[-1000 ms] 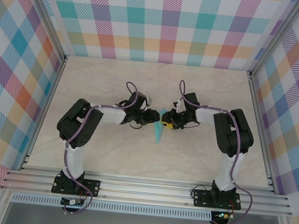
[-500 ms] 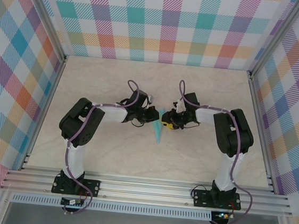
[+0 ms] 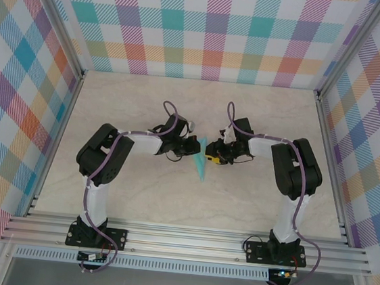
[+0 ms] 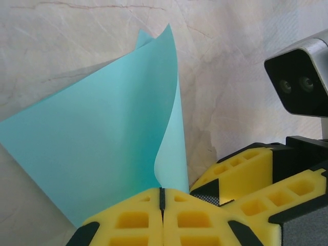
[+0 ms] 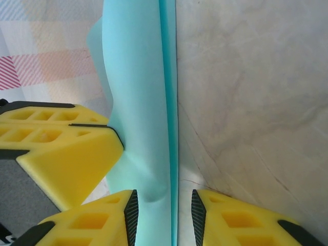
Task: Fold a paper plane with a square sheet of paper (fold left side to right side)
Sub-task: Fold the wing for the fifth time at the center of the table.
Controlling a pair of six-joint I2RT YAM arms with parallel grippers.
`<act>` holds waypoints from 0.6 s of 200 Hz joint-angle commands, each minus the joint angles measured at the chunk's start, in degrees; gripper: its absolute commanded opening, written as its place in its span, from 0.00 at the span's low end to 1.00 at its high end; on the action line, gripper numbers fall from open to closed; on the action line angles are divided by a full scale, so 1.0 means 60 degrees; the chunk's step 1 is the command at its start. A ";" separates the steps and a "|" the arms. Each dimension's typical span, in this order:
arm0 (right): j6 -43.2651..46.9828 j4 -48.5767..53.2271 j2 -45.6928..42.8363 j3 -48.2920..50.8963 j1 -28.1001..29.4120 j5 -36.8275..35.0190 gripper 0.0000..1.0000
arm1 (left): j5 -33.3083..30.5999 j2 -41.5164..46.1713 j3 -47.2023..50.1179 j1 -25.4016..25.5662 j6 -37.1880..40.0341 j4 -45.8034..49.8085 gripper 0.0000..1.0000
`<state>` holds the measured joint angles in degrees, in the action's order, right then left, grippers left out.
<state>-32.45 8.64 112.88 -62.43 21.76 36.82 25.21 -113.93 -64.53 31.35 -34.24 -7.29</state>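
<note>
Centre of the overhead frame, my left gripper (image 3: 192, 147) had just closed, pinching the raised flap of the folded turquoise paper sheet (image 3: 201, 165) for the fold; my right gripper (image 3: 210, 159) stood parted, straddling its crease.

The middle of the surface (image 3: 146, 104) is blocked by the left claw (image 3: 194, 150) and right claw (image 3: 208, 159), with the folded turquoise paper (image 3: 201, 171) between them. Bare surface is left all around, bounded by checked walls (image 3: 215, 29) left, far and right, and an aluminium rail (image 3: 186, 241) near.
</note>
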 commanded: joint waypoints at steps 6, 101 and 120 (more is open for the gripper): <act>0.0251 0.0598 -0.0121 0.0341 0.0166 -0.0673 0.34 | -0.0071 0.0031 0.0263 -0.0310 0.0431 -0.0023 0.02; 0.1189 0.1594 -0.2967 0.1515 0.1961 -0.3610 0.37 | 0.0198 -0.0134 0.0429 -0.0392 0.0327 -0.0461 0.02; 0.1315 0.1741 -0.2782 0.1366 0.2173 -0.3667 0.37 | 0.0252 -0.0220 0.0377 -0.0392 0.0270 -0.0515 0.02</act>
<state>-26.76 15.94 94.87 -54.63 33.87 17.41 25.78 -113.95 -62.43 29.74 -33.19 -8.64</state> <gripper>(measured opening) 0.368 0.033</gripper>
